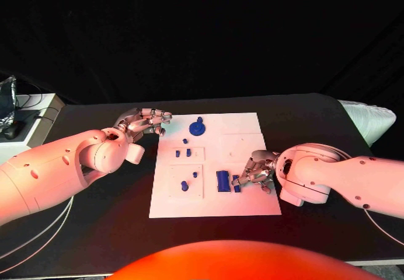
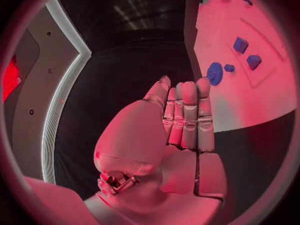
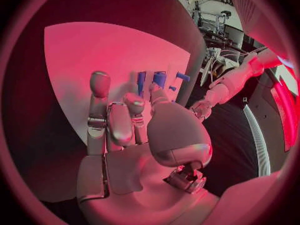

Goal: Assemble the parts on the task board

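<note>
The white task board [image 1: 244, 204] lies flat in the middle of the black bench [image 1: 101, 221] with small blue parts [image 1: 197, 127] on it, the left robot hand [image 1: 145, 123] curled on nothing beside its far corner, while the right robot hand [image 1: 255, 170] hovers beside the blue blocks [image 1: 222, 181], holding none.

Head camera high above table's near edge looking down, wrist cameras close behind each hand, all sharing the white task board [image 1: 215, 169].
</note>
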